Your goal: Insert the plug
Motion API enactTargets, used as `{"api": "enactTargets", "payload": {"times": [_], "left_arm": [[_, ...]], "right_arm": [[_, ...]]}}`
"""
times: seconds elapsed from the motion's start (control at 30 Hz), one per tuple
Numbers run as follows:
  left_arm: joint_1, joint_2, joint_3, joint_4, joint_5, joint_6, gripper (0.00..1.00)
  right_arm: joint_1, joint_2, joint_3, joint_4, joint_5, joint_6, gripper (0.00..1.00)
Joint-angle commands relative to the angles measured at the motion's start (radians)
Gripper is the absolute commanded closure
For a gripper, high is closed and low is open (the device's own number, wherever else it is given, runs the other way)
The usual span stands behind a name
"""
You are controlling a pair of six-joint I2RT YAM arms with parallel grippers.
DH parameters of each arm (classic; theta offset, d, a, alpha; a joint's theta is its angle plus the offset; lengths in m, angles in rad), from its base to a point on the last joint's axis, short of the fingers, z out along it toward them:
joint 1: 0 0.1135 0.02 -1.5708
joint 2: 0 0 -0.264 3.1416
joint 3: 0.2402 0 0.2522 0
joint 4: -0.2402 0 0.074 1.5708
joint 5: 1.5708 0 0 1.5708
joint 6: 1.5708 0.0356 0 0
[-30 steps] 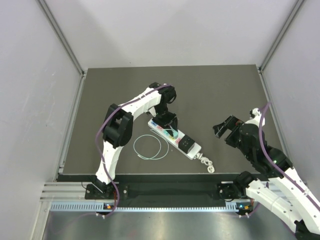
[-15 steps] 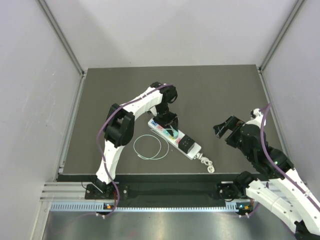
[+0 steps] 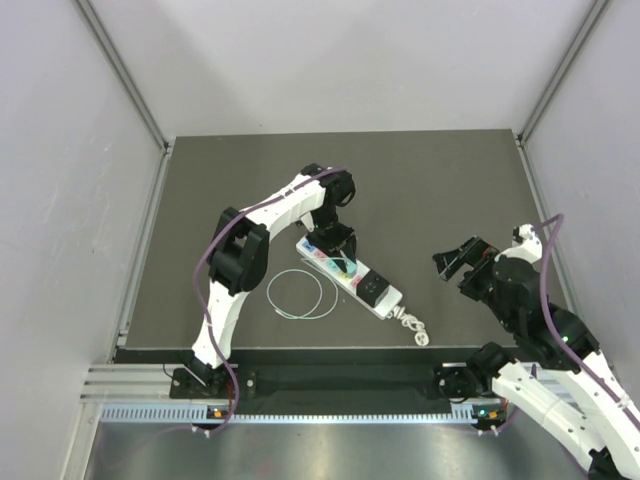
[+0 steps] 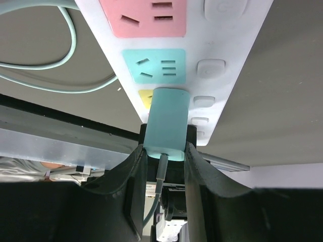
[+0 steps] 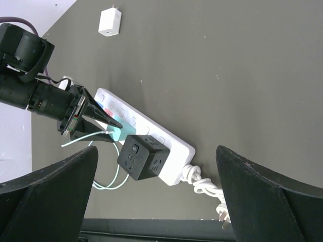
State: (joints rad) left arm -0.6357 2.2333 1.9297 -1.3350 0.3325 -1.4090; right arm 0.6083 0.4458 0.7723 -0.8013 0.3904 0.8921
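A white power strip [image 3: 385,299] lies slantwise in the middle of the dark table. In the left wrist view it [image 4: 202,50] shows pink, teal and yellow sockets. My left gripper [image 3: 338,245] is shut on a teal plug [image 4: 166,123], whose front end stands at the yellow socket. Both fingers [image 4: 133,181] press on the plug's sides. The plug's teal cable [image 3: 295,295] loops on the table to the left. My right gripper [image 3: 458,258] is open and empty, held above the table to the right of the strip. The plug [image 5: 117,134] also shows in the right wrist view.
A black cube adapter [image 5: 146,157] sits in the strip's near end. The strip's knotted white cord and plug [image 3: 412,326] lie by the table's front edge. A small white charger [image 5: 110,22] lies farther back. Grey walls stand on three sides.
My right arm has drawn back a little to the right. My left gripper has stayed still over the strip, still holding the teal plug.
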Motion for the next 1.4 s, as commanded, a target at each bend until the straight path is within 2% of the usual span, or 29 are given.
{"api": "enactTargets", "payload": {"times": [0.0,0.13,0.43,0.5,0.87,0.93,0.97,1.37], "left_arm": [[0.004,-0.007,-0.021,0.155,-0.15,0.022,0.65],[0.005,-0.024,-0.024,0.157,-0.151,0.03,0.59],[0.005,-0.029,-0.034,0.183,-0.095,0.061,0.56],[0.004,-0.032,-0.035,0.175,-0.107,0.062,0.52],[0.01,-0.049,-0.038,0.16,-0.108,0.071,0.44],[0.01,-0.054,-0.038,0.16,-0.116,0.071,0.41],[0.008,-0.057,-0.038,0.16,-0.118,0.071,0.34],[0.016,-0.073,-0.035,0.14,-0.128,0.1,0.23]], "right_arm": [[0.004,-0.021,0.021,-0.022,0.008,0.01,0.0],[0.004,-0.032,0.035,-0.044,0.021,0.013,0.0],[0.004,-0.053,0.056,-0.071,0.019,0.033,0.0],[0.004,-0.058,0.067,-0.088,0.022,0.033,0.0],[0.004,-0.096,0.074,-0.104,0.028,0.042,0.0],[0.004,-0.101,0.076,-0.108,0.033,0.038,0.0],[0.004,-0.102,0.074,-0.107,0.031,0.031,0.0],[0.004,-0.073,0.088,-0.091,0.011,0.013,0.0]]}}
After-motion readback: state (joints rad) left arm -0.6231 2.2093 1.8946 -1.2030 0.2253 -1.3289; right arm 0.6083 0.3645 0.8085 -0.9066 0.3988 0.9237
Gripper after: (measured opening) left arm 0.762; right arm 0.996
